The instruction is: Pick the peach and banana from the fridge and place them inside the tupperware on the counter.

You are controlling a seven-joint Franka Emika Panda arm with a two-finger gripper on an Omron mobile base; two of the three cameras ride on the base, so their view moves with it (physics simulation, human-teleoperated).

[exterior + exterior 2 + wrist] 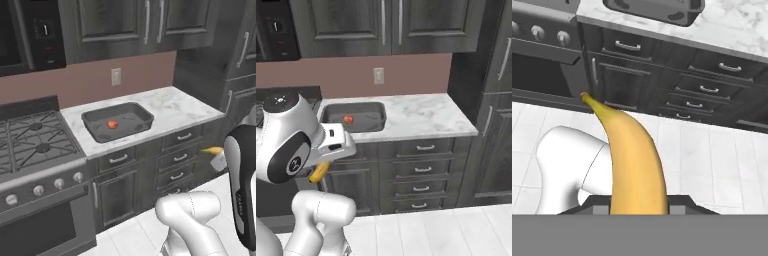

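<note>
Banana [632, 155] clamped in my gripper [637, 210] — held low, in front of the drawers [709, 90].
Peach [112, 124] sits inside the tupperware [145, 119] on the counter [180, 107] — beside the stove [35, 140].

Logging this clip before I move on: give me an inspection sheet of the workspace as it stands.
Surface: white marble counter over dark drawers.
Job's things: peach lies inside the tupperware; banana is held off the floor in front of the drawers, not yet in the tupperware.
Clutter: nothing seen.
Grippers: claw shut on the banana.
Cables: nothing seen.
Surroundings: stove left of the counter, wall outlet above it, dark upper cabinets, white tiled floor.
</note>
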